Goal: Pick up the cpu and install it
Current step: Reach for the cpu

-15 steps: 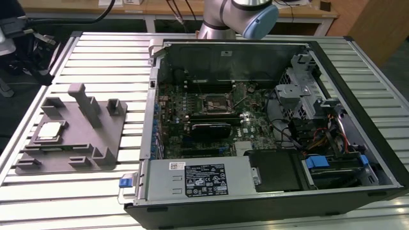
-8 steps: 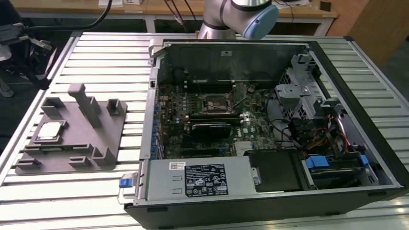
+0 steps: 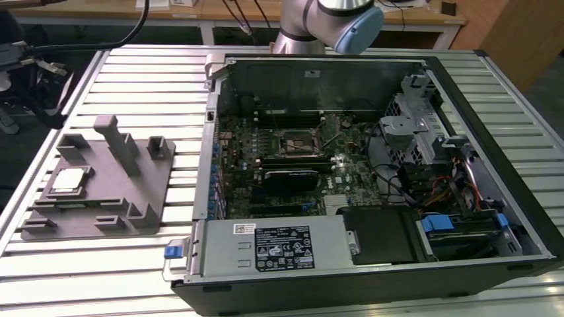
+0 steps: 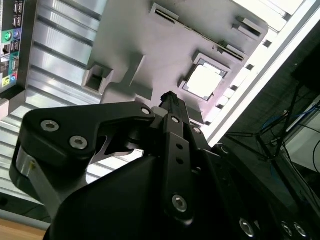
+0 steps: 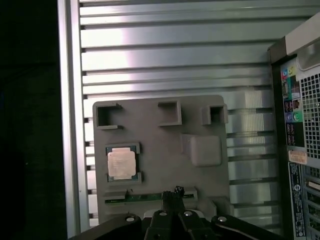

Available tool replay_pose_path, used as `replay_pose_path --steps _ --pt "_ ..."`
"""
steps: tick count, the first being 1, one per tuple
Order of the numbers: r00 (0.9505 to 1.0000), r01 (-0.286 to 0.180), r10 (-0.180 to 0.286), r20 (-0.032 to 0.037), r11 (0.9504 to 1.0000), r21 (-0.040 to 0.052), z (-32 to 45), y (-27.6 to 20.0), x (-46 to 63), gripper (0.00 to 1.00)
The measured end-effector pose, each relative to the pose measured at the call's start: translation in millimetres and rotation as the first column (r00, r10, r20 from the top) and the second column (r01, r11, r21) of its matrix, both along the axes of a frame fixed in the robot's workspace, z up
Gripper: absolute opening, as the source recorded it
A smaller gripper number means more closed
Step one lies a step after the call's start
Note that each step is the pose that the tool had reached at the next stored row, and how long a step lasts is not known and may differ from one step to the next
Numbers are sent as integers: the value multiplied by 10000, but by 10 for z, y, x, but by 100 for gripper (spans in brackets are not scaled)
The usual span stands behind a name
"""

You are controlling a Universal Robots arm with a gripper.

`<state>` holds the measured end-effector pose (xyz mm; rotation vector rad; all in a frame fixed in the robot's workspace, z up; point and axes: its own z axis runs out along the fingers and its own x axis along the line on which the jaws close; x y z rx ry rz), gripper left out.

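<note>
My tool (image 5: 173,192) is pinched narrow, holding nothing, above the small flat silver-topped square cpu (image 5: 121,164). The cpu lies in its grey plastic fixture plate (image 3: 102,198), at 9 o'clock from the open black computer case (image 3: 352,290). 0 steps done: pickup and install both remain.

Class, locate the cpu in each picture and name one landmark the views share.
Exterior view: the cpu lies in a recess of the grey fixture plate, toward the exterior view's left.
First wrist view: cpu in the same recess.
Second wrist view: cpu in the same recess.
Shared landmark: the grey fixture plate.
</note>
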<state>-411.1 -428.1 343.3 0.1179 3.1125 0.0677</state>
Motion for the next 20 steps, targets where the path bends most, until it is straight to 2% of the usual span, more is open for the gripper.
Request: replay_pose_path --steps 9,20 --pt "10000 0 0 0 10000 0 -83 9 -80 11" --pt "10000 1 -1 -2 10000 -1 -178 59 -113 11"
